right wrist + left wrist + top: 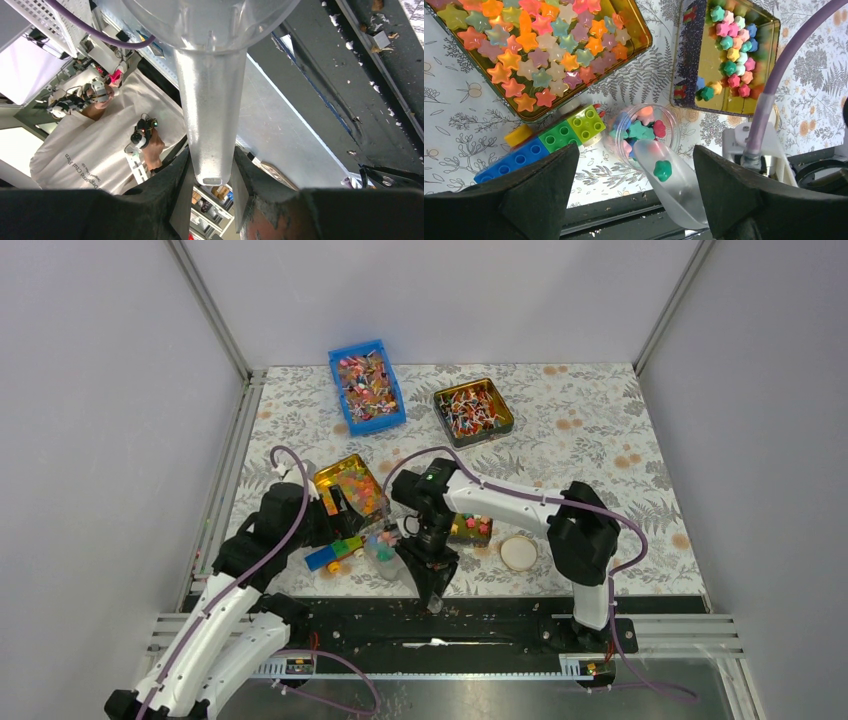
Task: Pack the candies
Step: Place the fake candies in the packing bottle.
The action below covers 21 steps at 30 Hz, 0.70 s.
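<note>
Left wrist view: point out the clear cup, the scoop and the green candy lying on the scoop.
clear cup [675,127], left wrist view, right side of its rim.
scoop [680,200], left wrist view, bare part of its bowl.
green candy [662,170], left wrist view, its middle.

Left pincer [635,155] gaping, right pincer [210,162] clamped

Scoop [210,100] bowl past right wrist view's top edge; jar [674,125] candies [640,131] partly behind scoop in left wrist view.
</note>
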Tool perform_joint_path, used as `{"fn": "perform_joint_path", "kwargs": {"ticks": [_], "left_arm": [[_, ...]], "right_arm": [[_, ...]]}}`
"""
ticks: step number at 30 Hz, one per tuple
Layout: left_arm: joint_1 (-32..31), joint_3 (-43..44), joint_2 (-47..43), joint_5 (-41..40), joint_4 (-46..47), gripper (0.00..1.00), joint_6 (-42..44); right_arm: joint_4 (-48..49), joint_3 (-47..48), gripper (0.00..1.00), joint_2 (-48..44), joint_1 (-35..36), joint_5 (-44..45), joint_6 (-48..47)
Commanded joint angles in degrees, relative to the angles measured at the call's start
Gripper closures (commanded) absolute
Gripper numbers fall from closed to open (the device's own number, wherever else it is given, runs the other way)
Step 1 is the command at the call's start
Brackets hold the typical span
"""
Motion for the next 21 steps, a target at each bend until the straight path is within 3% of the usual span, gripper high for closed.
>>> {"fn": "perform_joint_path", "kwargs": {"ticks": [1, 21], "left_arm": [[0.35, 1.01, 0.63, 1.43, 2.69, 0.12, -0.01], [0.35, 1.02, 2.54, 3.47, 5.08, 0.11, 0.56]], "right_arm": [[0.36, 0.05, 1.0, -0.32, -1.41, -3.08, -0.02], [13.16, -10.37, 1.0, -2.44, -5.18, -17.6, 8.39]]}}
